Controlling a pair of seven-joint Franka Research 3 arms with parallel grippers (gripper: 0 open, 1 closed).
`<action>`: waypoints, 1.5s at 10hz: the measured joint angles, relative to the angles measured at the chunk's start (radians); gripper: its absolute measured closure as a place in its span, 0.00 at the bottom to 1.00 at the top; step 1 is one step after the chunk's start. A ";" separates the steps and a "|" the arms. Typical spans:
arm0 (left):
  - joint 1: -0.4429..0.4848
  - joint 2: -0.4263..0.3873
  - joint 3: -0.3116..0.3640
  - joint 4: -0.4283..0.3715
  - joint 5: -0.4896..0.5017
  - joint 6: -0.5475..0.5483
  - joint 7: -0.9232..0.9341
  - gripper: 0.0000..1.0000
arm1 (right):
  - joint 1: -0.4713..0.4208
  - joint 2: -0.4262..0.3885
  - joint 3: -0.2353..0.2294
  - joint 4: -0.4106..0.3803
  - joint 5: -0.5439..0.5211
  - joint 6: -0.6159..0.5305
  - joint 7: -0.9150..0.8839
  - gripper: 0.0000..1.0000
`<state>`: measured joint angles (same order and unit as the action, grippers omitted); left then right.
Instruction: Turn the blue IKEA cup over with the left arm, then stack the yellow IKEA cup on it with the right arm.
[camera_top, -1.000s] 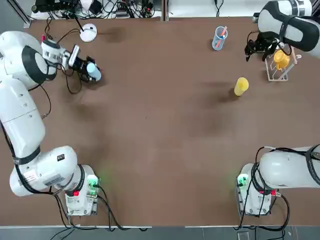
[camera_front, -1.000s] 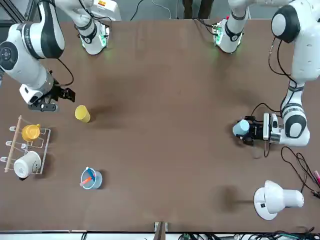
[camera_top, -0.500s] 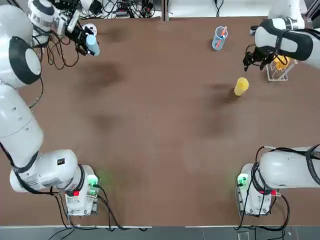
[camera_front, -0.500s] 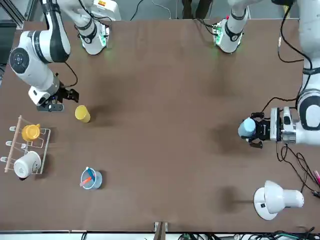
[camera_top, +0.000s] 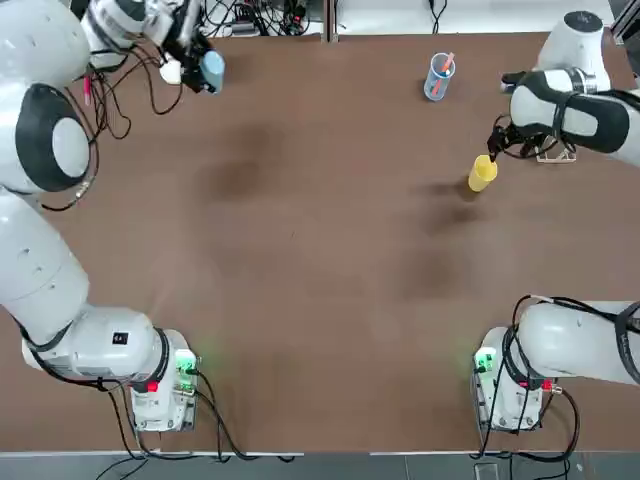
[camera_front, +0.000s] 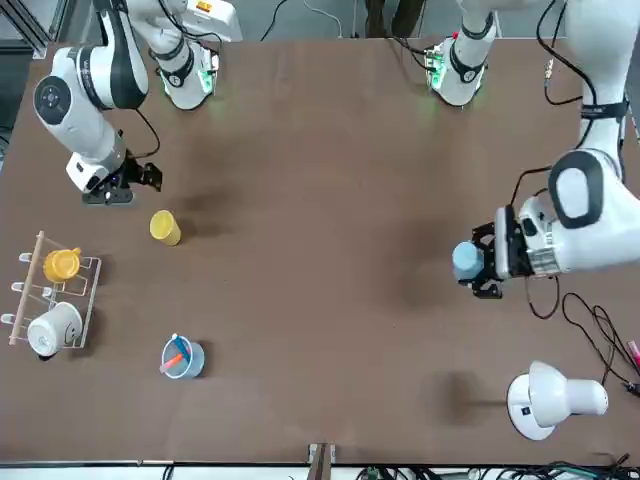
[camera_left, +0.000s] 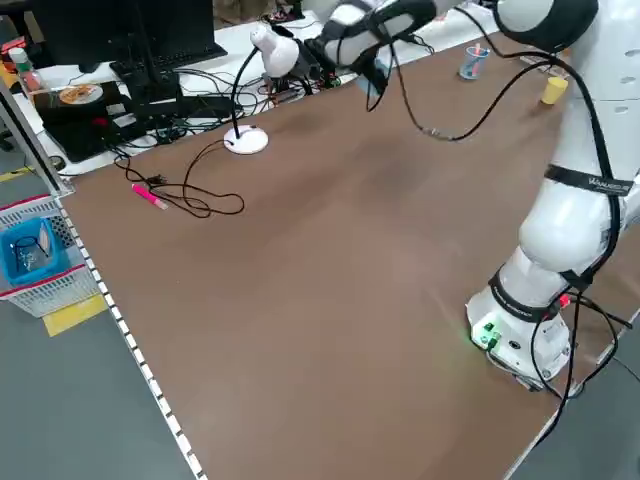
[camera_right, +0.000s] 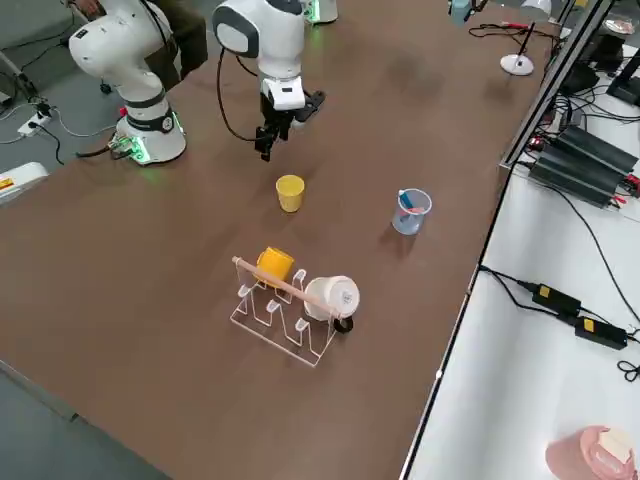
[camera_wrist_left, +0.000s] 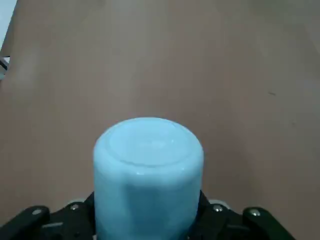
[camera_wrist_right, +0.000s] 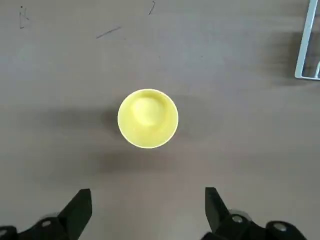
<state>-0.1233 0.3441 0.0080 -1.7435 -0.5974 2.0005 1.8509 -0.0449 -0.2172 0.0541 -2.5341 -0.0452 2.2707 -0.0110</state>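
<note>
1. Now, held tight in the left gripper (camera_front: 484, 264): the blue IKEA cup (camera_wrist_left: 149, 180), with one finger pressed on each side of it. Up in the air, over the far left part of the table (camera_top: 300, 290), with its shadow apart from it.
2. Tipped over sideways, by the look of it, with the shut round end seen from the wrist. Hard to tell just how far the open end leans.
3. Likely step: turning the blue IKEA cup over. Best guess for the next move: keep the long middle line of the cup in mind, roll the left wrist until the shut end points down at the table, then lower it and let go.
4. Wide open and empty: the right gripper (camera_wrist_right: 148, 190), high over the far right part of the table.
5. Standing on the table with its open end up: the yellow IKEA cup (camera_wrist_right: 148, 119). Just beside the right gripper from above, a little toward the robot and to its left; well apart from the left gripper. So, best picked up with the right.
6. Maybe tricky: a slip or bump while turning the blue IKEA cup. Also worth watching, near the yellow IKEA cup: the rack (camera_front: 27, 290).
</note>
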 joint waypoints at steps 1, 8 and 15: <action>-0.066 -0.016 -0.001 0.000 0.077 0.054 -0.092 0.35 | -0.002 0.001 0.000 -0.021 -0.001 0.049 -0.001 0.00; -0.369 -0.036 -0.002 0.016 0.639 0.263 -0.683 0.35 | -0.027 0.119 -0.066 -0.087 -0.037 0.359 -0.016 0.00; -0.680 0.184 0.000 0.222 1.277 0.058 -0.974 0.35 | -0.010 0.213 -0.082 -0.094 -0.055 0.459 -0.023 0.00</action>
<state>-0.8034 0.5278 0.0081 -1.5218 0.6799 2.0583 0.8774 -0.0550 -0.0044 -0.0282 -2.6282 -0.0998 2.7296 -0.0339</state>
